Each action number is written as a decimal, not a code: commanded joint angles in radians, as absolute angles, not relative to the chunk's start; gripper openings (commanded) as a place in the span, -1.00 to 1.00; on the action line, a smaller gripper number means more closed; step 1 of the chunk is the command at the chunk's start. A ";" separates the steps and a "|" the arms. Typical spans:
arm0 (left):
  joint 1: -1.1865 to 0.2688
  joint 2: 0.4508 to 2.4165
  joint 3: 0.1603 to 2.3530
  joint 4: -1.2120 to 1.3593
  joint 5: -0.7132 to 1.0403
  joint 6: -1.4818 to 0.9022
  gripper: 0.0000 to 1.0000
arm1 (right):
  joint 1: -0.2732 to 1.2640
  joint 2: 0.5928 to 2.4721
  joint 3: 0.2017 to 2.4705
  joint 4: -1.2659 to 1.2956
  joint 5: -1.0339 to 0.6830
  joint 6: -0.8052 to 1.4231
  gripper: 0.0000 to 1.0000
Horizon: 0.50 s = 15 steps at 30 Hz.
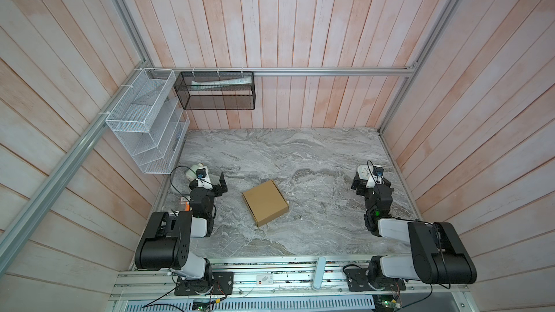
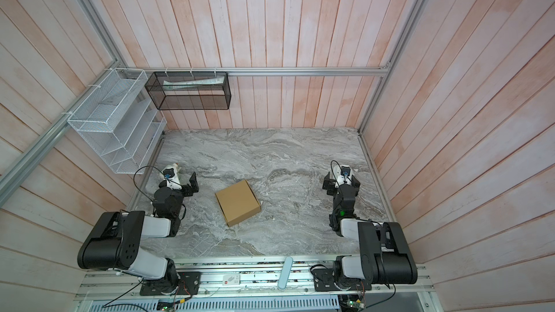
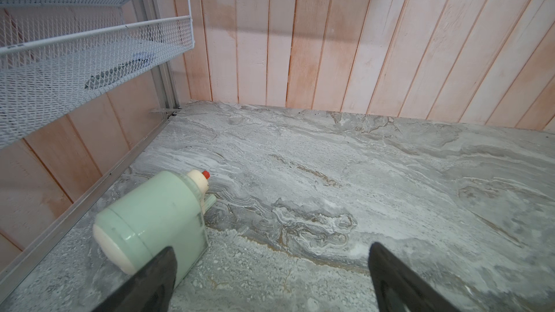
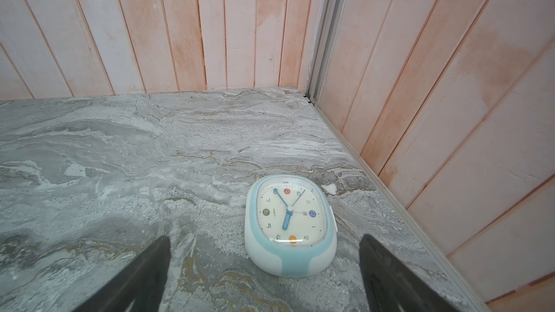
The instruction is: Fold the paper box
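A: Box (image 1: 265,202) (image 2: 238,203)?
B: Sits in the middle of the table (image 1: 315,151), flat, turned askew, between both arms, touching neither. Looks closed, perhaps; seams too small to judge from above.
A: Left claw (image 3: 271,250)?
B: Spread wide, gripping nothing. Hangs near a mint canister (image 3: 156,220) lying on its side by the table's left edge.
A: Right claw (image 4: 264,240)?
B: Wide as well, empty. Points toward a blue-rimmed clock (image 4: 289,223) lying face up by the right edge, well apart from the box.
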<state>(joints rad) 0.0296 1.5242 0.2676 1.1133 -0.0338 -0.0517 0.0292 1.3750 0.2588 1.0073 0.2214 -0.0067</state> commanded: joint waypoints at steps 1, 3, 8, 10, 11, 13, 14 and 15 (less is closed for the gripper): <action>0.025 1.536 0.285 1.104 -0.040 -0.040 1.00 | 0.024 1.403 0.266 1.074 0.188 0.006 0.96; 0.025 1.536 0.286 1.104 -0.040 -0.039 1.00 | 0.024 1.423 0.261 1.105 0.177 0.012 0.96; 0.025 1.536 0.285 1.105 -0.040 -0.040 1.00 | 0.022 1.472 0.253 1.160 0.163 0.003 0.96; 0.025 1.536 0.286 1.104 -0.040 -0.040 1.00 | 0.022 1.495 0.252 1.191 0.161 0.004 0.96; 0.025 1.536 0.286 1.104 -0.040 -0.040 1.00 | 0.020 1.494 0.253 1.185 0.158 0.005 0.96; 0.025 1.536 0.285 1.103 -0.041 -0.040 1.00 | 0.014 1.489 0.252 1.172 0.145 0.009 0.96; 0.025 1.537 0.285 1.105 -0.040 -0.040 1.00 | 0.012 1.501 0.245 1.192 0.137 0.008 0.96; 0.025 1.536 0.286 1.104 -0.041 -0.040 1.00 | 0.006 1.522 0.238 1.230 0.126 0.013 0.96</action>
<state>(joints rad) 0.0296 1.5242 0.2676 1.1133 -0.0338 -0.0517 0.0177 1.4906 0.2558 1.1481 0.1581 -0.0002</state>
